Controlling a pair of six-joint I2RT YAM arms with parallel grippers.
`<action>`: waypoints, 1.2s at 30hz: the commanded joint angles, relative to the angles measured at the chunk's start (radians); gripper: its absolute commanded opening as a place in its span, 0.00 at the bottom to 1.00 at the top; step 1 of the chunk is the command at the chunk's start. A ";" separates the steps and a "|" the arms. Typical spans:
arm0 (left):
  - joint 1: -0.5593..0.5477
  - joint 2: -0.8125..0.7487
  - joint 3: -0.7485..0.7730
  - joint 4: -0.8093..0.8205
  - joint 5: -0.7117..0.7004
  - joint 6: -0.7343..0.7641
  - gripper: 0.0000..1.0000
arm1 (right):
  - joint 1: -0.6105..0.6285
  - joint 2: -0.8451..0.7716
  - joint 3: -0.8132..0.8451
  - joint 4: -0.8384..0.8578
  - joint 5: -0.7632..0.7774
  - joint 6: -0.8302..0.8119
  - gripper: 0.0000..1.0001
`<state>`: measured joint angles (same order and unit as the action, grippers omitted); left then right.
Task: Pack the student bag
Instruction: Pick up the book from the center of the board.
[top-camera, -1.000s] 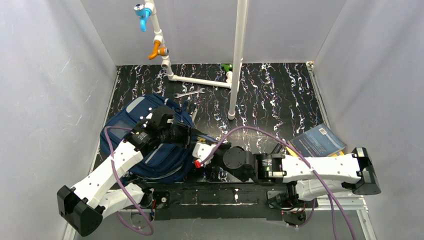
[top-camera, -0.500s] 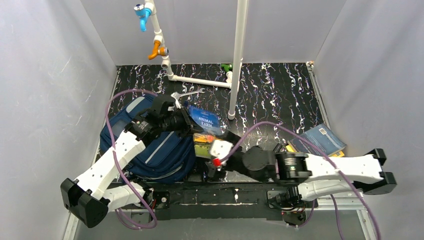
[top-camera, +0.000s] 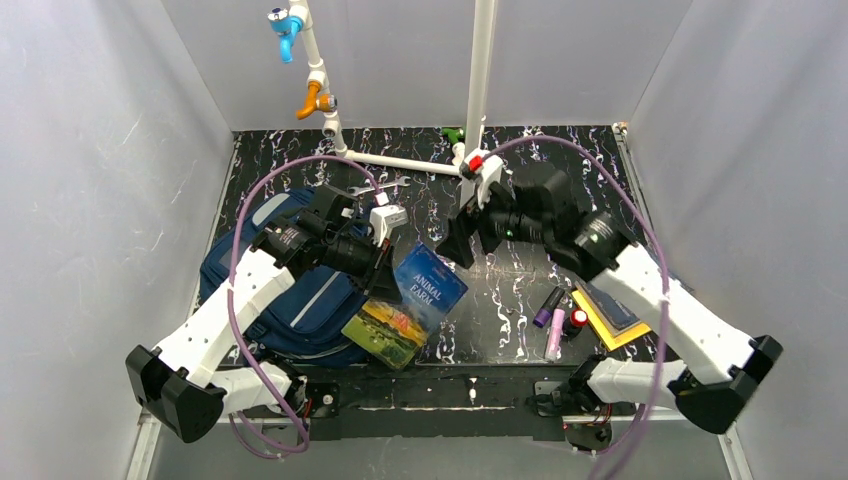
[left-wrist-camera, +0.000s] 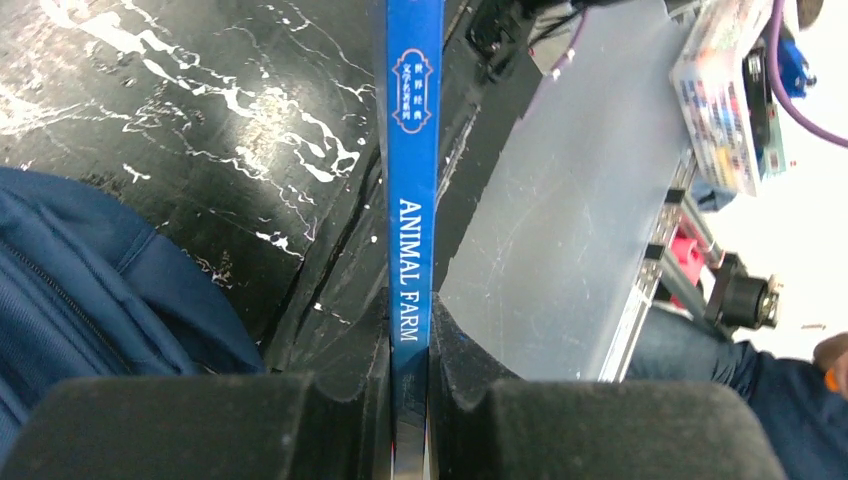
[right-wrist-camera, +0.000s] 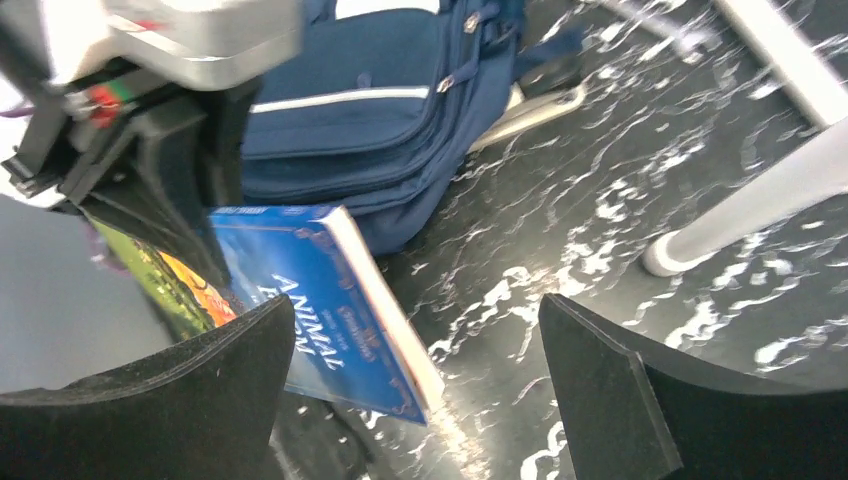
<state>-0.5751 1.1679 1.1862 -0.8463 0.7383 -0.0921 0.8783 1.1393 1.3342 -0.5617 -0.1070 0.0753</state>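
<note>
The student bag (top-camera: 300, 300) lies flat at the left of the table, navy with a light stripe, and also shows in the right wrist view (right-wrist-camera: 380, 110). My left gripper (top-camera: 385, 280) is shut on a blue "Animal Farm" book (top-camera: 410, 305), gripped by its spine (left-wrist-camera: 415, 150). The book hangs tilted off the bag's right edge, over the table's front. My right gripper (top-camera: 460, 235) hovers open near the white pipe with nothing between its fingers (right-wrist-camera: 420, 370). It faces the book (right-wrist-camera: 320, 320) and the bag.
An upright white pipe (top-camera: 475, 120) and a low pipe run with valves stand at the back. A wrench (top-camera: 378, 187) lies behind the bag. Purple and pink markers (top-camera: 553, 320), a small red-capped item (top-camera: 577, 322) and a yellow-and-dark book stack (top-camera: 610, 315) lie at the front right.
The left gripper closed on the book and carried it forward off the bag's right side. The right gripper let go, opened wide and swung from the front to the back centre.
</note>
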 joint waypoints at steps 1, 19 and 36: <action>0.003 -0.047 0.004 -0.046 0.172 0.187 0.00 | -0.153 0.056 -0.010 0.039 -0.600 0.099 0.98; 0.003 -0.026 0.044 -0.160 0.344 0.311 0.00 | -0.134 0.071 -0.413 0.646 -1.129 0.562 0.39; 0.003 -0.099 0.058 -0.092 -0.108 0.110 0.56 | -0.096 0.087 -0.439 0.399 -0.838 0.428 0.01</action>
<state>-0.5816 1.1397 1.1927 -1.0084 0.9573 0.1303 0.8146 1.2442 0.8921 0.0219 -1.1023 0.5533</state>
